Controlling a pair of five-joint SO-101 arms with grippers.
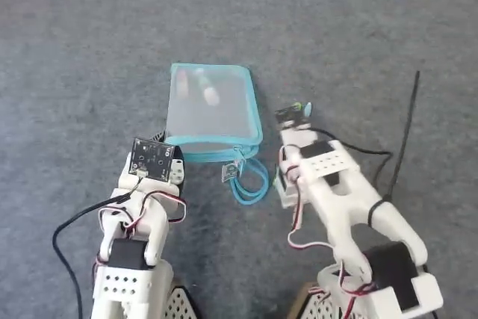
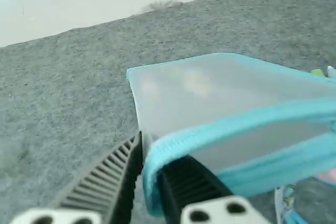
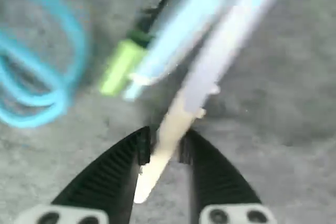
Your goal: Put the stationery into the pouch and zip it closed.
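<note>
A translucent pouch (image 1: 213, 113) with teal trim lies flat mid-table, a pale pen-like item (image 1: 207, 90) showing through it. My left gripper (image 2: 150, 148) is shut on the pouch's teal zipper edge (image 2: 210, 135) at its near left corner. My right gripper (image 3: 164, 142) is shut on the cream end of a white pen (image 3: 231, 35), just right of the pouch. Beside that pen lie a light-blue pen and a black marker with a green end (image 3: 123, 61). The pen tips (image 1: 302, 107) peek out past the right arm's wrist.
A teal strap loop (image 1: 250, 177) trails from the pouch's near right corner, between the two arms. A thin black cable (image 1: 403, 140) runs along the right side. Grey carpet-like cloth (image 1: 89, 72) covers the table up to a white wall at the back.
</note>
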